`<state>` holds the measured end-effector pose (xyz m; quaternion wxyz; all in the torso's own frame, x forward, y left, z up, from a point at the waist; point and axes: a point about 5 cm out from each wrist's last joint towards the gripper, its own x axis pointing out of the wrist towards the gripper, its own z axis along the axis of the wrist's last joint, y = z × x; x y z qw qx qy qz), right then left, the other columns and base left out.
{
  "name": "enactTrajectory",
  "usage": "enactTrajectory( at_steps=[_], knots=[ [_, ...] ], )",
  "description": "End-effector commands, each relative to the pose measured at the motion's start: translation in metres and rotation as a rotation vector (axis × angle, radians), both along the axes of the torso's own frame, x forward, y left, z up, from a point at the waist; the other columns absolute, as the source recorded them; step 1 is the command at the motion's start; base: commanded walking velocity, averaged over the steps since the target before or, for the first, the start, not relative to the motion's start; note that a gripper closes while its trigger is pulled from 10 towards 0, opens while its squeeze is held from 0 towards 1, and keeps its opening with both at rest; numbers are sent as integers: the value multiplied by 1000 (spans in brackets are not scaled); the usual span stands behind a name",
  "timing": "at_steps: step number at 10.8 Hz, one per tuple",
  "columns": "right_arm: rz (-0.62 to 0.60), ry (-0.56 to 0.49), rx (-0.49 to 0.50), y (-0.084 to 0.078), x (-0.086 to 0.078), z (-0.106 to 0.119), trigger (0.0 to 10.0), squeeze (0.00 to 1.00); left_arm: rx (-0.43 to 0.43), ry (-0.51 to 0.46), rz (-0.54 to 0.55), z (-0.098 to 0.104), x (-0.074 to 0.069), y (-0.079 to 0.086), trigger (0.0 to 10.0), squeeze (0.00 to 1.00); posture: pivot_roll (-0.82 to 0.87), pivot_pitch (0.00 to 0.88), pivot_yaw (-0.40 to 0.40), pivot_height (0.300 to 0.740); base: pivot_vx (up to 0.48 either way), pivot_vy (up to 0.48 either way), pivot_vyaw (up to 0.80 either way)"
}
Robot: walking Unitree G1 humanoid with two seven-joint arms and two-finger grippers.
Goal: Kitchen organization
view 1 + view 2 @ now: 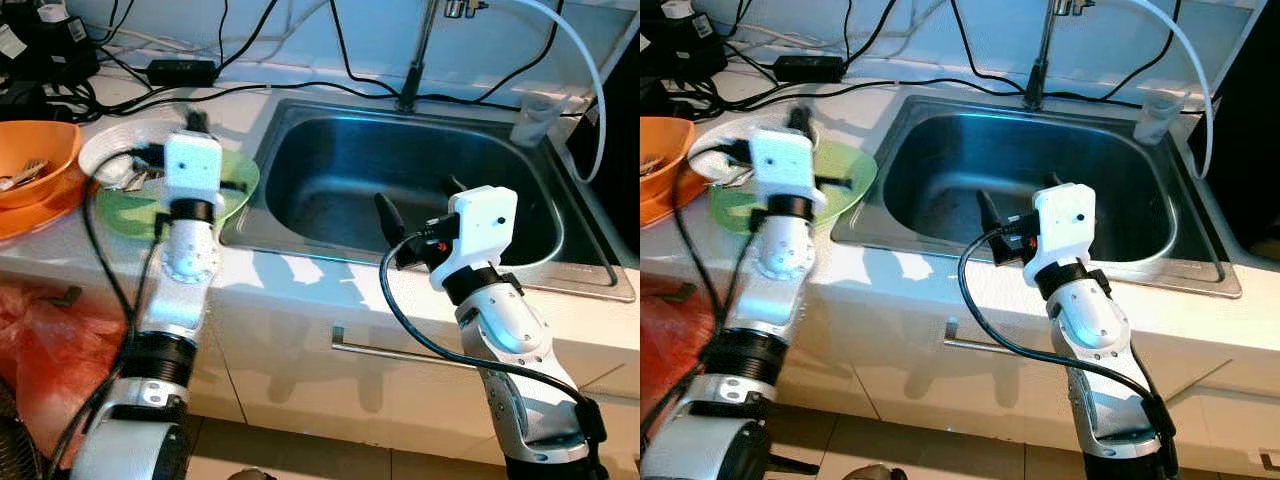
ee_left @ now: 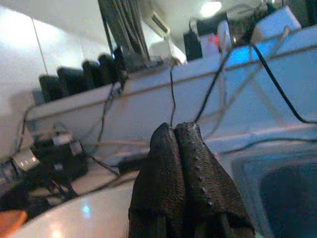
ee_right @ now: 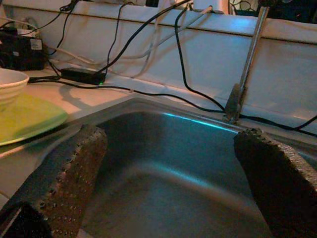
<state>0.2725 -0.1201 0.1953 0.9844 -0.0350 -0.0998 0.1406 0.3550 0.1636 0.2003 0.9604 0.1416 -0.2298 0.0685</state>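
The white bowl (image 1: 118, 152) sits on a green plate (image 1: 228, 185) on the counter, right under the left gripper (image 2: 176, 136). The bowl is round and shiny, and some metal cutlery (image 1: 135, 180) lies inside it. The plate is see-through green and lies flat just beside the sink (image 1: 540, 262). The left gripper hangs over the bowl. Its two black fingers (image 2: 198, 168) are pressed tight together, and they hold nothing. I cannot tell if they touch the bowl.

The right gripper (image 1: 420, 208) reaches over the front edge of the sink, above the shiny steel bottom. Its two black fingers (image 3: 74, 173) are spread wide apart, with nothing between them.

Past the right gripper, at the back of the sink, a thin tap (image 1: 415, 55) stands up. A clear cup (image 1: 532, 120) sits on the far corner of the sink, off to this gripper's right. To the left of the left gripper, an orange bowl (image 1: 45, 150) sits on the counter. Black cables (image 1: 250, 90) run along the counter behind both grippers, and a black power brick (image 1: 180, 70) lies among them.
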Motion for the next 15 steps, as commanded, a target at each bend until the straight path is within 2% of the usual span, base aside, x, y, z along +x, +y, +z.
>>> enactTrajectory(
  at_steps=[1,3,4,6,8,9,10,12,13,15],
  knots=[
    [-9,-5,4,-2,1,0,10000,0,-14,45,-13,-9,-1,-2,10000,1000,-45,34,-25,740,0,0,0],
    [-9,-4,2,-3,1,0,10000,0,-41,57,-35,-10,-3,-8,10000,1000,-43,32,-27,740,0,0,0],
    [-8,-7,1,-3,2,1,10000,0,-77,55,-89,-3,-2,-20,10000,1000,-41,30,-27,740,0,0,0],
    [-6,-11,3,-3,3,1,10000,0,-98,-17,-235,21,-5,-45,10000,1000,-39,26,-28,740,0,0,0],
    [-4,-14,3,-2,4,1,10000,0,-84,-112,-310,49,-10,-60,10000,1000,-40,19,-27,740,0,0,0],
    [-4,-16,2,-2,4,2,10000,0,-84,-123,-317,53,-12,-60,10000,1000,-37,16,-28,740,0,0,0],
    [-4,-18,2,-2,5,2,10000,0,-76,-132,-300,55,-14,-56,10000,1000,-37,16,-28,740,0,0,0],
    [-3,-19,2,-1,5,2,10000,0,-20,-144,-141,55,-25,-25,10000,1000,-24,16,-29,740,0,0,0],
    [0,-19,4,-1,6,1,10000,0,23,-126,-100,48,-33,-12,10000,1000,-14,17,-32,740,0,0,0],
    [11,-17,9,1,7,0,10000,0,65,-70,-80,31,-44,-3,10000,1000,5,16,-37,740,0,0,0]
  ],
)
